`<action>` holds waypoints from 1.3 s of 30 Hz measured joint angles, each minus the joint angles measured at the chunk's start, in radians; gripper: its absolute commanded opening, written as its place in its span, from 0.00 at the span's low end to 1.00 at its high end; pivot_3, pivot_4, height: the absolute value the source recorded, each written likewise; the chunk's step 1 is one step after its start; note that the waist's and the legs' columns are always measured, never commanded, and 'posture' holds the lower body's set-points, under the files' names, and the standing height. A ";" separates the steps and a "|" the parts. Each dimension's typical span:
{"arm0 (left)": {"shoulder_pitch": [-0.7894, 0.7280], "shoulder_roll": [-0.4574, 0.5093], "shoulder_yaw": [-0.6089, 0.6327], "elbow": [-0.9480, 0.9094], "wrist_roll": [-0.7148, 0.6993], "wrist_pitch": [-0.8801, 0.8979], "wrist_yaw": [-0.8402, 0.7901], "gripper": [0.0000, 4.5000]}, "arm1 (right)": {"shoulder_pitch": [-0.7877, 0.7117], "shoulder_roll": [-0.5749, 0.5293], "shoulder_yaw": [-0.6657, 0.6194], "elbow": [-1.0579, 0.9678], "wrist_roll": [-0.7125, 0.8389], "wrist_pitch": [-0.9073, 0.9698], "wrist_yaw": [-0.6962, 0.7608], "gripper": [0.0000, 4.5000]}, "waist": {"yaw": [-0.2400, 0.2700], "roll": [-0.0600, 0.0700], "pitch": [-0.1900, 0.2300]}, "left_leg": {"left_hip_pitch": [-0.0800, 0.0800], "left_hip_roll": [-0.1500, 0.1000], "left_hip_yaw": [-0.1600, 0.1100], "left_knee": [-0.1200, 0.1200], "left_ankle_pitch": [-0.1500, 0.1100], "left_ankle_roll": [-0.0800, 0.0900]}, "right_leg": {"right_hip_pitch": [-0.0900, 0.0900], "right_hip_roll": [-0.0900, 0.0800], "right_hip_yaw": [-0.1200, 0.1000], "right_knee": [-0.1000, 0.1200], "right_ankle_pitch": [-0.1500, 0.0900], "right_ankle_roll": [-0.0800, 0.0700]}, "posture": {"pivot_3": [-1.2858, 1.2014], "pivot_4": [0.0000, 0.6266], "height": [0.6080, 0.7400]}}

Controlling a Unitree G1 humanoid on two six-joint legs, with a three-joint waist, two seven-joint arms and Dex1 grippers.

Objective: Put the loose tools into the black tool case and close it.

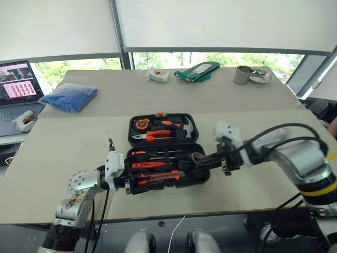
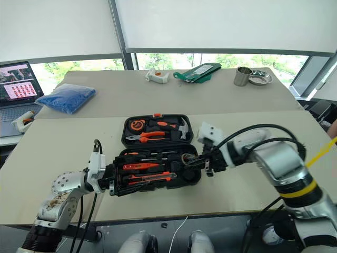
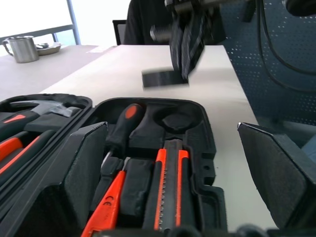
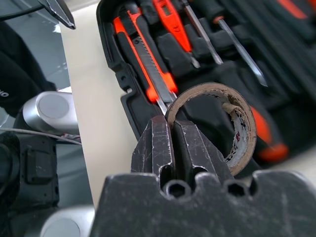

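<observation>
While the black tool case [image 1: 163, 150] lies wide open in the middle of the tan table [image 1: 63, 137], the head views show both arms at its near half. The left gripper [image 1: 128, 184] sits at the case's near left corner with its two fingers spread wide, and nothing is in them. The right gripper [image 2: 196, 161] reaches in from the right, and its fingers are pinched tight on the small tape ring [image 2: 185, 158], which hangs over the right end of the near half. An orange utility knife [image 1: 158, 177] and the slim screwdrivers [image 1: 158, 156] lie in slots in that half. The far half holds orange pliers [image 1: 152, 136] and a hammer [image 1: 187, 126]. Farther back on the table sit a blue bag [image 1: 70, 97], a green pouch [image 1: 199, 70] and a metal cup [image 1: 243, 75]. From the left wrist view, the case [image 3: 207, 148] lies right in front, with the knife [image 3: 168, 182] in its slot and a round empty hollow [image 3: 177, 121] beyond it. The right gripper [image 3: 186, 59] hangs above that far end. From the right wrist view, the two dark fingers [image 4: 160, 148] squeeze the rim of the tape ring [image 4: 237, 128] just above the case [image 4: 126, 94], close to the tip of the knife [image 4: 145, 54].
</observation>
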 measured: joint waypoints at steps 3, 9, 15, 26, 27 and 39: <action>0.004 0.000 0.001 -0.016 0.000 0.001 0.015 1.00 | 0.005 -0.005 0.036 0.001 -0.030 0.000 -0.020 0.01 | 0.000 0.000 0.000 | 0.000 0.000 0.000 0.000 0.000 0.000 | 0.000 0.000 0.000 0.000 0.000 0.000 | 0.52 0.24 1.00; 0.058 0.008 0.020 -0.031 0.000 0.001 0.043 1.00 | 0.014 -0.023 0.078 0.005 -0.059 0.009 -0.024 0.01 | -0.004 0.000 0.000 | 0.002 0.001 0.000 0.000 0.000 -0.001 | 0.000 0.002 0.000 0.001 0.000 0.001 | 0.52 0.24 1.00; 0.071 0.015 0.028 -0.032 0.001 -0.001 0.050 1.00 | 0.012 -0.026 0.112 0.010 -0.071 0.010 -0.020 0.01 | -0.001 0.000 0.000 | 0.002 0.002 0.000 0.001 0.002 -0.002 | 0.000 0.002 0.000 0.001 -0.002 0.003 | 0.52 0.24 1.00; 0.071 0.017 0.040 -0.027 0.003 -0.016 0.057 1.00 | 0.006 -0.025 0.129 0.023 -0.114 -0.048 -0.008 0.59 | -0.003 0.000 0.000 | 0.002 0.002 0.000 0.000 0.002 -0.002 | 0.000 0.003 -0.001 0.001 0.002 -0.002 | 0.52 0.24 1.00; 0.073 0.022 0.045 -0.027 0.003 -0.016 0.057 1.00 | 0.006 -0.017 0.107 0.023 -0.089 -0.047 0.006 0.66 | -0.003 0.000 0.000 | 0.001 0.002 0.000 0.000 0.002 -0.002 | 0.000 0.003 -0.001 0.001 0.002 -0.002 | 0.52 0.24 1.00; 0.027 0.077 0.244 0.116 0.024 0.118 0.318 0.52 | 0.064 0.056 -0.217 0.334 -0.080 -0.355 -0.077 0.87 | -0.003 -0.003 0.000 | 0.002 0.001 0.001 0.001 0.003 -0.003 | 0.001 0.004 -0.001 0.001 0.002 0.001 | 0.52 0.24 1.00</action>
